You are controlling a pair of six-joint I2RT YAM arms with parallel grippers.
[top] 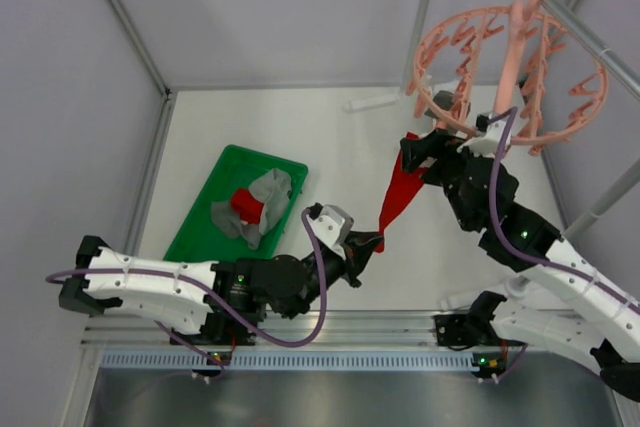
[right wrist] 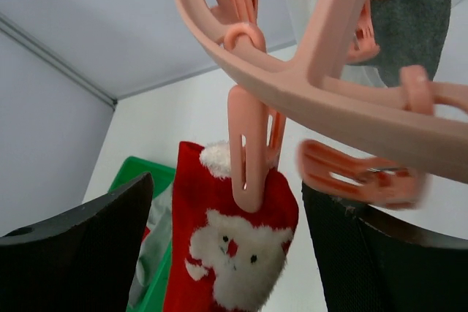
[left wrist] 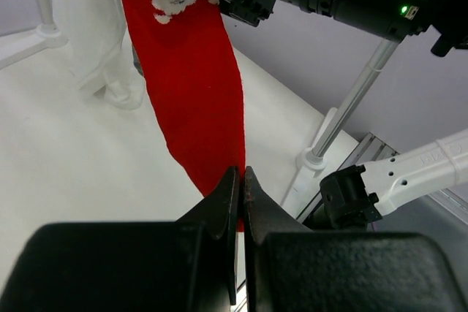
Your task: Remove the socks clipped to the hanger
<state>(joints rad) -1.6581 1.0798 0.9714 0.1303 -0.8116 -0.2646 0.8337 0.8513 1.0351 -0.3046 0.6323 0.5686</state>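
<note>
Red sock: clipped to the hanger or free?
Clipped. In the right wrist view a pink clip bites the cuff of the red sock; the left gripper is shut on its toe end.

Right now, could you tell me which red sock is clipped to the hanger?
The bear-face red sock stretched from a hanger clip to the left gripper; the other red sock lies in the green tray.

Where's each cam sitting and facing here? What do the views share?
Top external: above and behind the arms, looking down on the table; both arms show, with hanger and green tray.
Left wrist: low, looking along the left gripper, shut on the red sock toe; own fingers show.
Right wrist: looking forward and slightly down at the clip on the sock's cuff; right gripper open, flanking it.
Shared: the red sock, in all three.
</note>
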